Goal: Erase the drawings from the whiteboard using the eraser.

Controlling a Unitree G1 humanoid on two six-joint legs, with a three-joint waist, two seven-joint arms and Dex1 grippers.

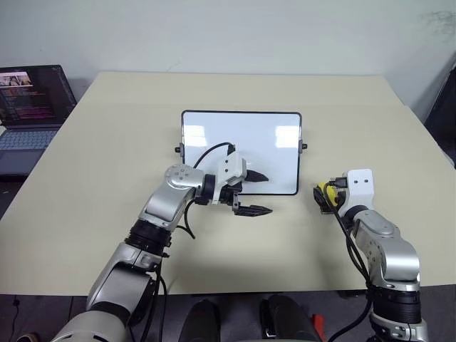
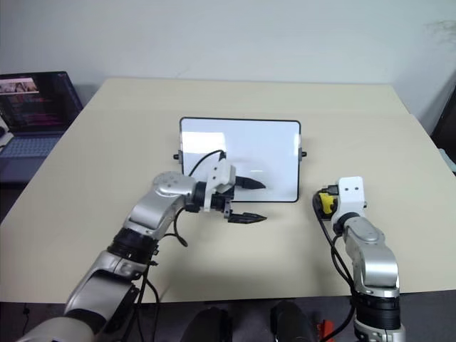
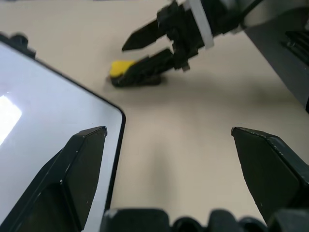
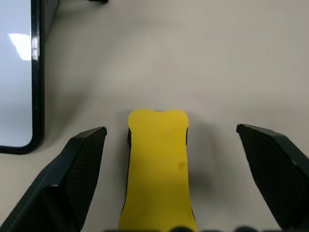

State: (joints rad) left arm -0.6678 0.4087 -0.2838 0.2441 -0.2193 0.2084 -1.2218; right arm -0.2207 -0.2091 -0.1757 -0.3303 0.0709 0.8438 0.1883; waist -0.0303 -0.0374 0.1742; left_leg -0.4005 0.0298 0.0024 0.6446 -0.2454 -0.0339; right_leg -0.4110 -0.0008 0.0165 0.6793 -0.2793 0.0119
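My black matt plastic fingers (image 4: 77, 174); glossy white black-framed whiteboard (image 1: 242, 142); smooth matt yellow-topped eraser (image 4: 157, 164); matt beige table (image 1: 107, 164).

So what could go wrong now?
The right gripper is open with the eraser lying between its fingers, not gripped; closing off-centre might push it away. The left gripper hangs open over the whiteboard's near edge and could bump it and slide it on the table.

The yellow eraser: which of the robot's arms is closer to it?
Right. The eraser lies between the right gripper's open fingers; the left gripper hovers over the whiteboard's near edge.
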